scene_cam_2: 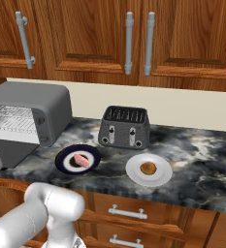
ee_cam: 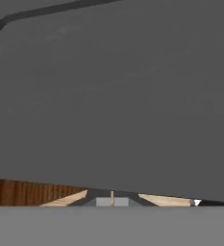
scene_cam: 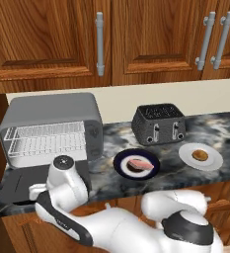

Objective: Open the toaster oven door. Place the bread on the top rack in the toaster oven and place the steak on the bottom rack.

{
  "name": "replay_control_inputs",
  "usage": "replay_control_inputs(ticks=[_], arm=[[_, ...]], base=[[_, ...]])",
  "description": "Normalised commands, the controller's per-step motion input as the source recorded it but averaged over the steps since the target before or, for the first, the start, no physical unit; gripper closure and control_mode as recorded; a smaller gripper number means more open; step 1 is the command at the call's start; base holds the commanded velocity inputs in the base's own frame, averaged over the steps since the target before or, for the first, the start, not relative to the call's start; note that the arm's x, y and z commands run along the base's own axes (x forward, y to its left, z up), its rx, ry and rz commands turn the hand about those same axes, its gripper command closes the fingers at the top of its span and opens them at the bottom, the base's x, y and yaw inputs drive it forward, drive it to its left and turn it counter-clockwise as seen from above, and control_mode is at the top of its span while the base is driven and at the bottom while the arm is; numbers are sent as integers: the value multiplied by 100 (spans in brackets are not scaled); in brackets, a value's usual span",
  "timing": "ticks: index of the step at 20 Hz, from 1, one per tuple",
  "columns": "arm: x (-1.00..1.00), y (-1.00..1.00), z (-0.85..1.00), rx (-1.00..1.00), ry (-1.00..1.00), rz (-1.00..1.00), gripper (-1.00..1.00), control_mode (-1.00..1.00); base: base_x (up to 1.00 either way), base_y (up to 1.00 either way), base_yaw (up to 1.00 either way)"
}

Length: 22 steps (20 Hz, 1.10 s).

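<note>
The toaster oven [scene_cam: 50, 126] sat at the left end of the table [scene_cam: 220, 136], and its door [scene_cam: 20, 185] lay folded down flat in front of it, so both white wire racks stood exposed, the top rack [scene_cam: 45, 133] just above the bottom rack [scene_cam: 46, 147]. The claw [ee_cam: 112, 198] was low at the door's front edge, its tips pinched together on nothing; from the hand camera the grey door panel [ee_cam: 113, 105] loomed right up against it.

To my eye the opening step looked as good as finished (the door could hardly drop further). Doing it well now would mean drawing the hand back and upward clear of the panel without dragging on it, then spreading the tips before going for food.

The steak [scene_cam: 139, 163] waited on a dark plate [scene_cam: 122, 165] in front of the black toaster [scene_cam: 158, 123], and the bread [scene_cam: 200, 155] lay on a white plate [scene_cam: 212, 161] to its right, both well apart from the oven.
</note>
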Motion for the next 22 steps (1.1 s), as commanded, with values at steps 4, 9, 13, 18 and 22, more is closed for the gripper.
replay_control_inputs(ticks=[4,9,13,18,22], arm=[[0,0,100,8,0,-7,100,-100],[2,0,94,0,7,-5,100,-100],[33,-8,34,-3,2,-1,100,-100],[39,0,5,-10,0,0,100,-100],[36,-7,12,-5,0,0,100,-100]], base=[[0,0,0],[0,0,0],[0,0,0],[0,0,0],[0,0,0]])
